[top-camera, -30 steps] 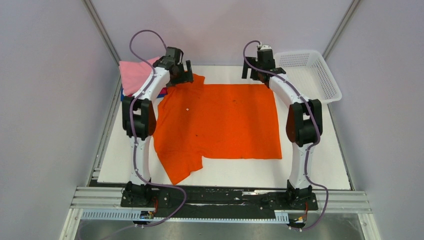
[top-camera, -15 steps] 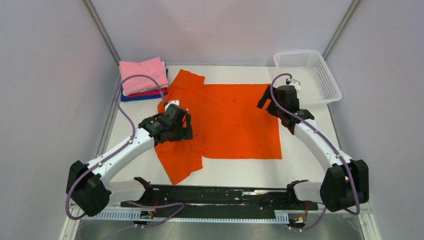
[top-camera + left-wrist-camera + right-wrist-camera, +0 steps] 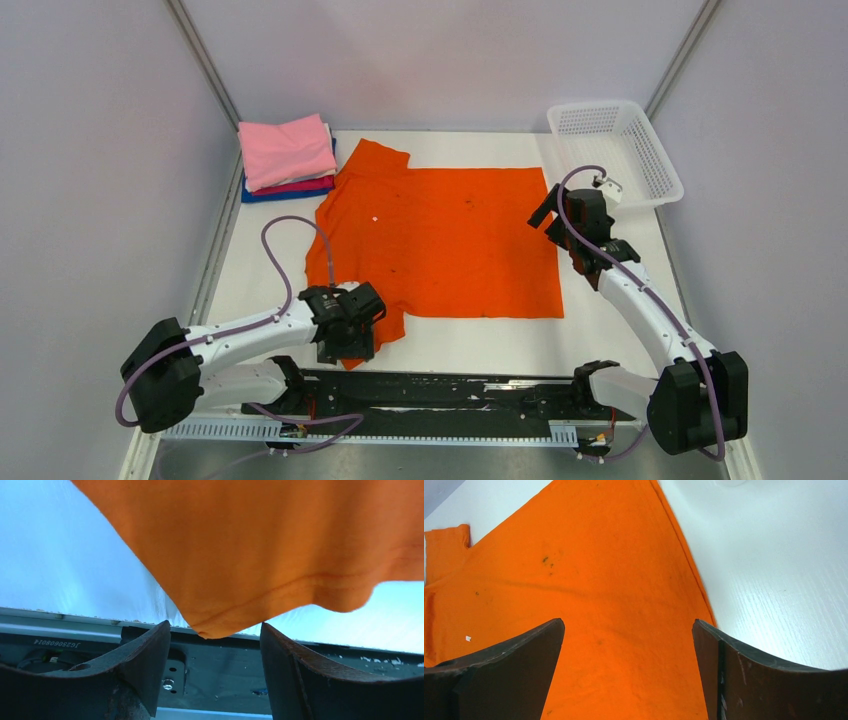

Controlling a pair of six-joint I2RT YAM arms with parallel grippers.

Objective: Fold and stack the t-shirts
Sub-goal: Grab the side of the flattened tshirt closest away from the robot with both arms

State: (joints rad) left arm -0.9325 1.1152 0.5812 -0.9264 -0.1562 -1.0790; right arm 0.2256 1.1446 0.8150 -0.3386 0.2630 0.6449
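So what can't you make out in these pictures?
- Folded stack, top view: the pink shirt covers the rest; only edges show, so no count.
- Orange shirt, near sleeve, top view: partly hidden under the left gripper; the wrist view shows the sleeve tip between open jaws, contact unclear.
- Dark specks on the shirt, right wrist view: too small to identify.

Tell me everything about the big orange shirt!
The orange t-shirt is soft plain cloth with a few tiny dark specks and one white fleck. It lies spread on the white table, one short sleeve pointing to the back, the other to the front. The near sleeve's stitched corner sits between the open fingers of the left gripper, not pinched yet. The right gripper hovers open over its opposite edge.
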